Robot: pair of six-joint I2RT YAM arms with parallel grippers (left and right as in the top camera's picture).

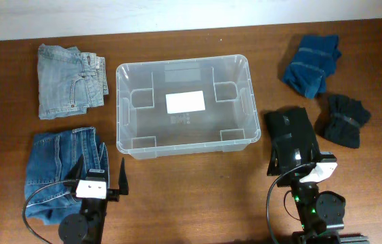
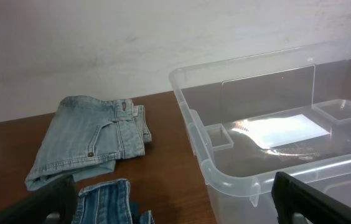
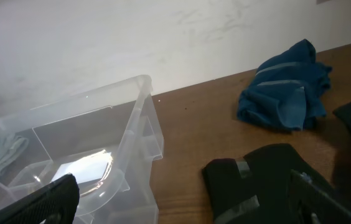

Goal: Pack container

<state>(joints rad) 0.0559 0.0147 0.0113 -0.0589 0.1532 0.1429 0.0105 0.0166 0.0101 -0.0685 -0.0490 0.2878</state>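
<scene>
The clear plastic container (image 1: 118, 108) stands empty at the table's middle, a white label on its base. It also shows in the left wrist view (image 2: 191, 118) and the right wrist view (image 3: 147, 118). My left gripper (image 1: 101, 171) is open and empty at the front left, over the edge of dark blue jeans (image 1: 59, 173), with the bin's corner beyond its fingers (image 2: 175, 205). My right gripper (image 1: 296, 161) is open and empty at the front right, well above a black folded garment with grey stripes (image 1: 291, 132), which shows in its wrist view (image 3: 256, 180) between the fingers (image 3: 188, 205).
Folded light blue jeans (image 1: 69, 80) lie at the back left, also in the left wrist view (image 2: 88, 140). A crumpled blue garment (image 1: 311, 64) lies at the back right, also in the right wrist view (image 3: 284, 93). Another black garment (image 1: 343, 120) lies right of the striped one.
</scene>
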